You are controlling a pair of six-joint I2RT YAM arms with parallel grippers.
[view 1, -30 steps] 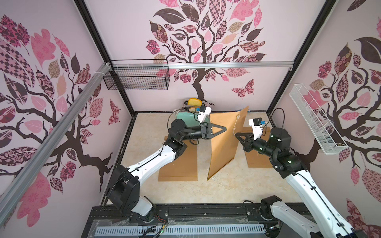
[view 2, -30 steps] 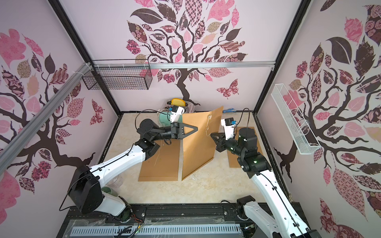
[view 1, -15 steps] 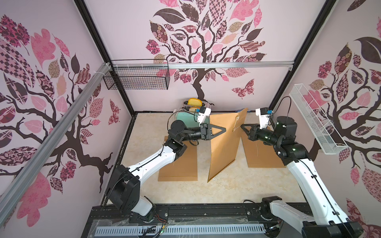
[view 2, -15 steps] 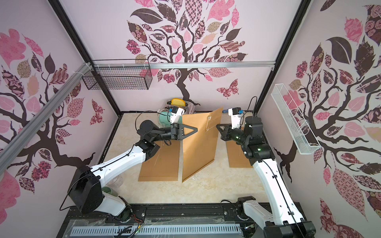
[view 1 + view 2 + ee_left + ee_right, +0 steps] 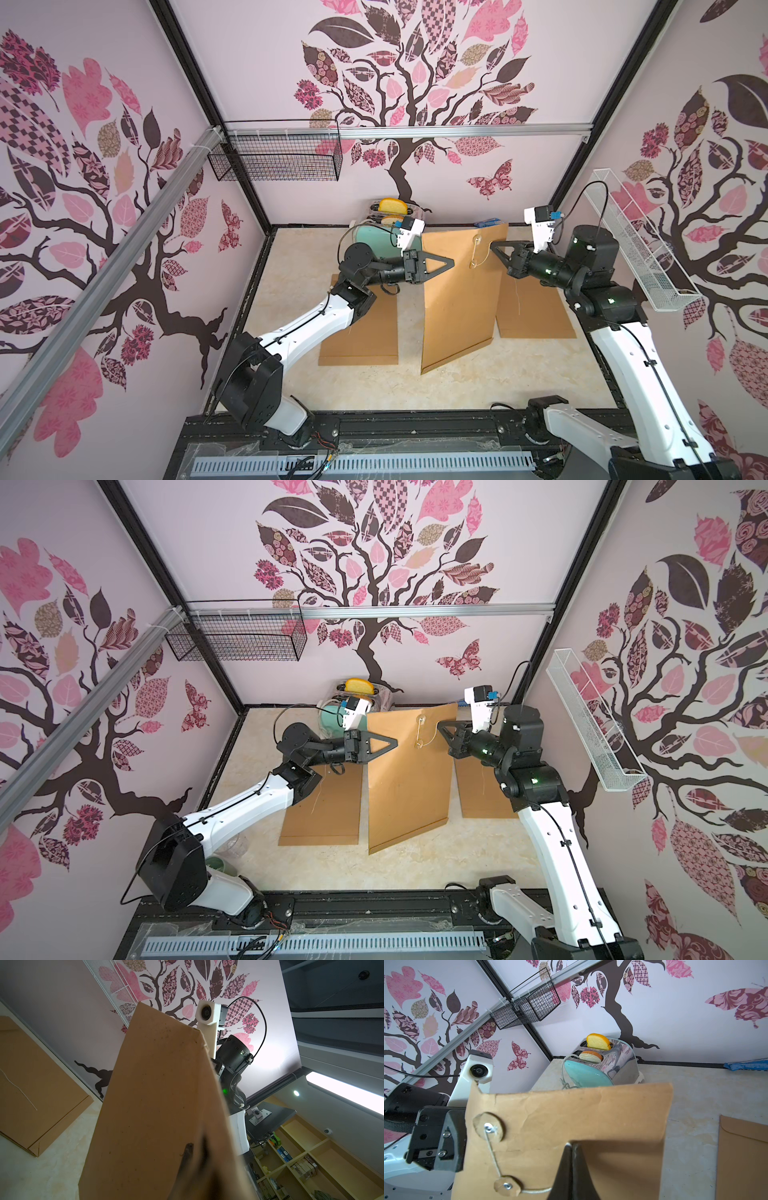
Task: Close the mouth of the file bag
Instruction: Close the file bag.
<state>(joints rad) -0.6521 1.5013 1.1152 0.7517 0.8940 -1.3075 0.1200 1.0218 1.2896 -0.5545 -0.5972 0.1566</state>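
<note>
In both top views the file bag [image 5: 457,311] stands upright mid-table, with the left gripper [image 5: 451,262] pinching its left edge to steady it and the right gripper [image 5: 493,245] at its far right. Left wrist: the bag's plain back. Right wrist: jaws pressed on the string [image 5: 535,1190] off the lower clasp disc [image 5: 507,1186] — likely for winding.

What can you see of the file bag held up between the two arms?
The file bag is a creased brown kraft-paper envelope, held upright. Two round paper discs with metal rivets sit near its top; a thin string runs from the upper disc round the lower one to the shut right claw, which seems to pinch it. The shut left claw grips the opposite side edge. Whether its bottom touches the table is unclear.
</note>
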